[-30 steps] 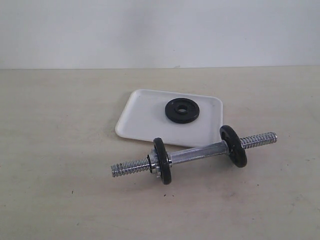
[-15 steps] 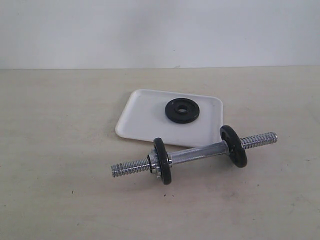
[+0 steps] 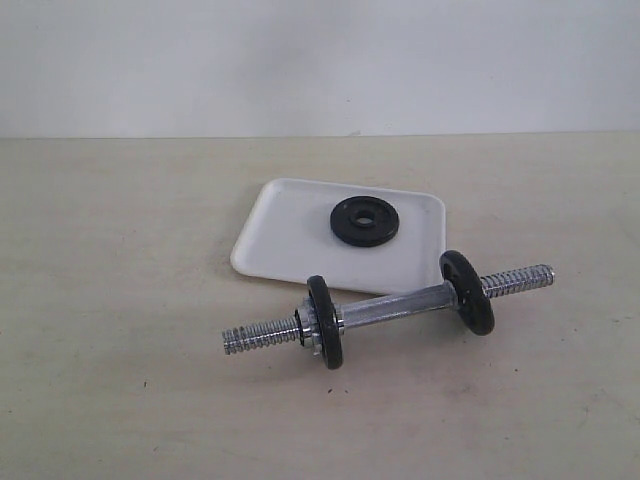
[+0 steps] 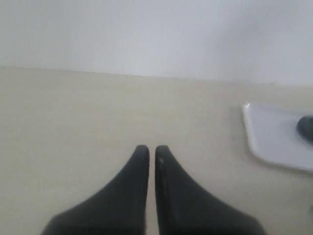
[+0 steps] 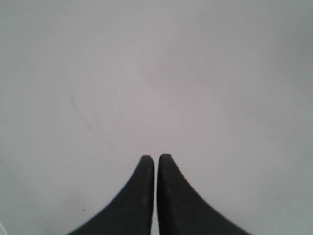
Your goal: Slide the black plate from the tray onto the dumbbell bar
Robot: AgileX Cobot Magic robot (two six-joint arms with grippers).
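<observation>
Left wrist view — left gripper [image 4: 152,149] pressed together, empty — black plate [image 4: 306,128] on tray [image 4: 272,141] well apart

Beige table [image 3: 120,380] w/ white tray [image 3: 290,230] & dumbbell bar [image 3: 400,302].

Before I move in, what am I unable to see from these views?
Left wrist view: black plate blurred, cut by the frame edge, as is the tray.
Right wrist view: only the shut right tool over a blank surface; no task items.
Exterior view: both arms out of frame; fitting beside the dumbbell bar's left-hand disc too small to identify.
</observation>
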